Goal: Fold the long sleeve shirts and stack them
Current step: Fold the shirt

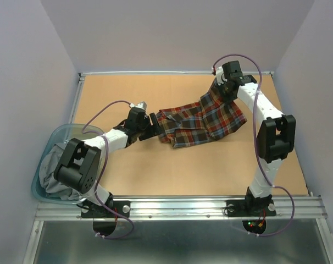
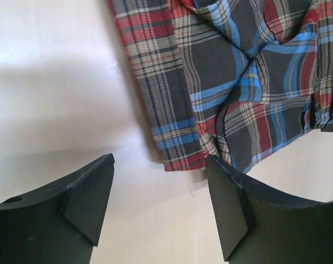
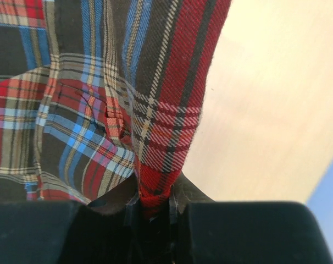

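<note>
One of the long sleeve shirts, a red, brown, navy and yellow plaid shirt (image 1: 202, 121), lies crumpled on the wooden table (image 1: 155, 170). My right gripper (image 1: 222, 88) is shut on its far right corner and lifts that part off the table. The right wrist view shows a red plaid fold (image 3: 155, 126) pinched between the right gripper's (image 3: 154, 206) jaws. My left gripper (image 1: 154, 125) sits low at the shirt's left end, open. In the left wrist view a plaid edge (image 2: 180, 148) lies just ahead of the left gripper (image 2: 161, 192), with only bare table between the fingers.
A clear blue plastic bin (image 1: 41, 170) stands at the table's left edge with a grey cloth (image 1: 54, 176) bunched inside. A metal rail (image 1: 177, 206) runs along the near edge. Pale walls close in the table on three sides.
</note>
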Action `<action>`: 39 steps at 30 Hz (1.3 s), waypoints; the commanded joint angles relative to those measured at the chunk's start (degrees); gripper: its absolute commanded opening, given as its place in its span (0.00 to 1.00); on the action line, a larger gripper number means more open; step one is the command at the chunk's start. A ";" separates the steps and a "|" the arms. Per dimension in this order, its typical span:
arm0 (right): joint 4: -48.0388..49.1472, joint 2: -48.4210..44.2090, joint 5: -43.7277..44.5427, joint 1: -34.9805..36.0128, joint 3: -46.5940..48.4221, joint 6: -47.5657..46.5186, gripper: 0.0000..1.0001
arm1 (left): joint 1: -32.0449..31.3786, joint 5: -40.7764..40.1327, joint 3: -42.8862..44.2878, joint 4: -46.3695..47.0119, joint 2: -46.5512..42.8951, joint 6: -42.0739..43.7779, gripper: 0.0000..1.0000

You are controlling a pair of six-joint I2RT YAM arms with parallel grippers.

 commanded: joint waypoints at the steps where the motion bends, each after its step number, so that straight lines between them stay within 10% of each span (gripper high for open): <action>1: -0.42 -2.98 11.92 1.73 3.48 -2.96 0.04 | 0.22 4.44 -0.45 7.48 2.05 -2.57 0.74; 14: -0.42 -0.35 32.57 14.20 5.86 -6.13 0.06 | 0.22 8.05 -0.89 13.64 9.70 -9.33 0.44; 39: -4.81 11.33 34.71 30.91 8.14 6.34 0.13 | 0.05 13.76 -2.74 23.58 14.45 -16.55 0.44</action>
